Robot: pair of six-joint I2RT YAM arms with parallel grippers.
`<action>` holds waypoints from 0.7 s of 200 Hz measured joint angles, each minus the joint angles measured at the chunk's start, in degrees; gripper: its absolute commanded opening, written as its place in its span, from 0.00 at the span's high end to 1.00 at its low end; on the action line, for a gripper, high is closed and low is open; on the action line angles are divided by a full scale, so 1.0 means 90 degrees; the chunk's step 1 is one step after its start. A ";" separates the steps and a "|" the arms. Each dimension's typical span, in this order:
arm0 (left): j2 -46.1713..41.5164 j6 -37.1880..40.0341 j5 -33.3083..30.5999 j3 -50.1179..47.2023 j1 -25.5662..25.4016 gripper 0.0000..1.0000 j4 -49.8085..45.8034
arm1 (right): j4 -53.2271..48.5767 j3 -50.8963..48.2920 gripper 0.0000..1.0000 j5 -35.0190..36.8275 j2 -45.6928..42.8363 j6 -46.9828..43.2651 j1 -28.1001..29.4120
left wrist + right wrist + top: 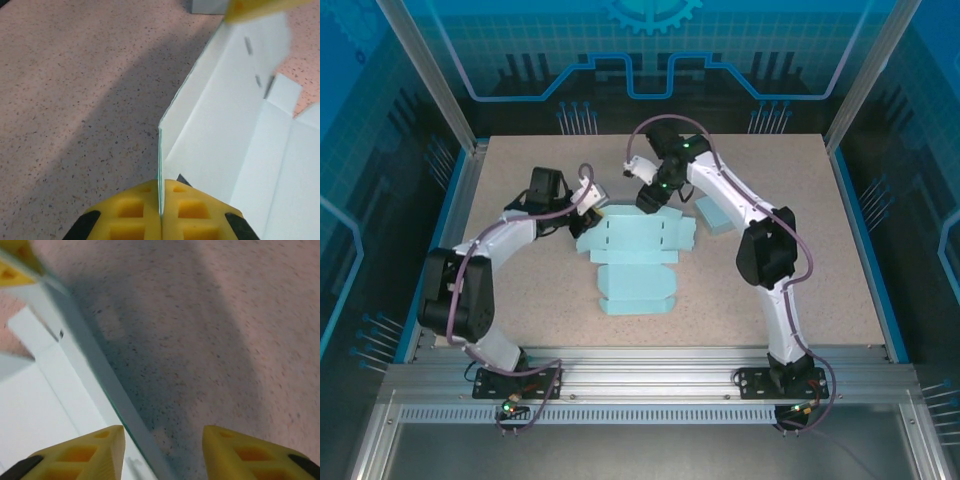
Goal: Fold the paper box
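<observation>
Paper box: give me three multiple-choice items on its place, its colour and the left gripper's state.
1. The paper box lies: A in the middle of the table; B at the far right edge; C off the table.
2. Its colour: A red; B light blue; C black.
3. The left gripper is: A wide open; B shut on a flap; C shut on nothing.
Key: 1 A, the top view shows it centred; 2 B, its panels read light blue; 3 B, its pads pinch the flap's thin edge.

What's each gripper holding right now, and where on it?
The left gripper pinches the paper box by a raised flap's edge; the right gripper is open, holding nothing.
</observation>
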 measured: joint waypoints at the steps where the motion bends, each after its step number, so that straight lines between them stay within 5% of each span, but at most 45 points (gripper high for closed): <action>1: -0.0029 -0.0017 -0.0036 -0.0051 -0.0015 0.98 0.0058 | 0.0000 0.0000 0.49 0.0005 -0.0007 0.0010 -0.0002; 86: -0.1020 -0.0488 -0.2433 -0.2249 -0.1282 0.97 0.3876 | -0.0124 0.0427 0.29 0.1093 -0.0831 0.3016 -0.0789; 140: -0.1098 -0.0406 -0.3050 -0.2582 -0.1416 0.96 0.4609 | -0.0182 0.0398 0.33 0.1433 -0.0726 0.3752 -0.0687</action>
